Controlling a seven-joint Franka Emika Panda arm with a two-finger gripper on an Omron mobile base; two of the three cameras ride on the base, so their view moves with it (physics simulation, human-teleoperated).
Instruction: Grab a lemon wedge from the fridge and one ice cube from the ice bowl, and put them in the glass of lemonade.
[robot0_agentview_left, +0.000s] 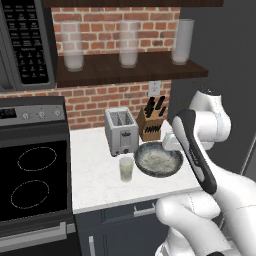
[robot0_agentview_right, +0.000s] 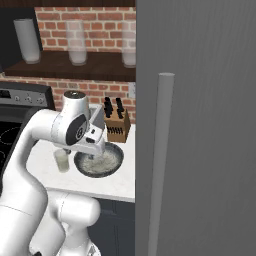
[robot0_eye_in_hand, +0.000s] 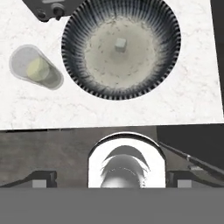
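Note:
The ice bowl (robot0_eye_in_hand: 120, 48), dark and ribbed, lies ahead of the hand, with one small ice cube (robot0_eye_in_hand: 120, 44) at its middle. It also shows on the counter as the ice bowl (robot0_agentview_left: 159, 160) and the ice bowl (robot0_agentview_right: 99, 162). My gripper (robot0_eye_in_hand: 112, 180) hangs open short of it, fingers wide apart and holding nothing; it is the gripper (robot0_agentview_right: 96, 146) high above the counter's front edge. The glass of lemonade (robot0_eye_in_hand: 37, 69) stands just left of the bowl, the glass (robot0_agentview_left: 126, 169). A yellowish patch sits inside; I cannot tell liquid from lemon wedge. The fridge (robot0_agentview_right: 200, 125) is shut.
A silver toaster (robot0_agentview_left: 121, 131) and a knife block (robot0_agentview_left: 152, 122) stand behind the bowl against the brick wall. The stove (robot0_agentview_left: 32, 180) lies to the left. Frosted jars (robot0_agentview_left: 129, 44) line the shelf above. The fridge handle (robot0_agentview_right: 160, 160) is close on the right.

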